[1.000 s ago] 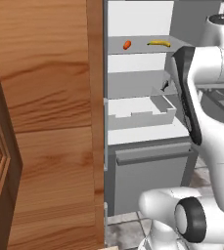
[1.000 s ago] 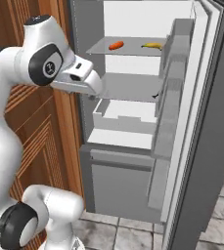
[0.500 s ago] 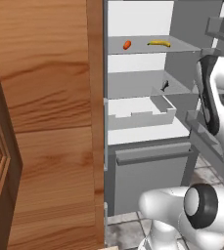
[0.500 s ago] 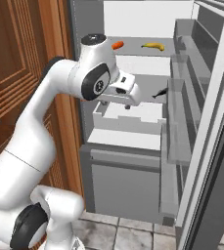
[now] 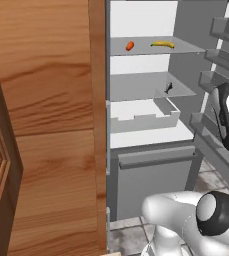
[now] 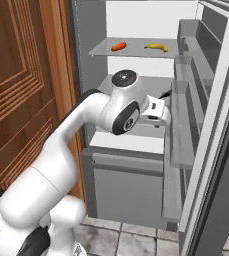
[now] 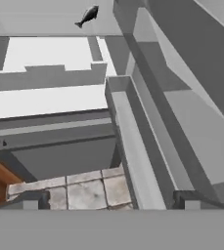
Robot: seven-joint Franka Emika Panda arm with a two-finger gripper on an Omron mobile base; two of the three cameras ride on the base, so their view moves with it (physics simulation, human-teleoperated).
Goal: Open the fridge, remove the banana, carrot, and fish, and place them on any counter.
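Fridge (image 5: 186, 75) standing open in the left base view, its white inside bare to the room. On the top shelf a carrot (image 5: 130, 46) lies well left of a banana (image 5: 162, 44), the two apart. One shelf down, a small dark fish (image 5: 168, 88) rests near the right edge, above a white drawer (image 5: 143, 117). A wooden cabinet (image 5: 46, 125) fills the left side.

From the right base view, the white arm (image 6: 81, 135) bends across the fridge (image 6: 88, 60) front, the wrist pointing toward the door shelves (image 6: 183, 125). Carrot (image 6: 118, 46) and banana (image 6: 156, 47) sit on the top shelf; the fish (image 6: 164, 94) peeks out just past the wrist.

Looking along the hand, the gripper (image 7: 111, 201) stands spread wide, its fingertips (image 7: 35, 200) far apart and grasping nothing. The fish (image 7: 87, 16) lies far off at the upper edge, on its shelf, with the door shelves (image 7: 133, 146) running beside and floor tiles (image 7: 89, 190) below.
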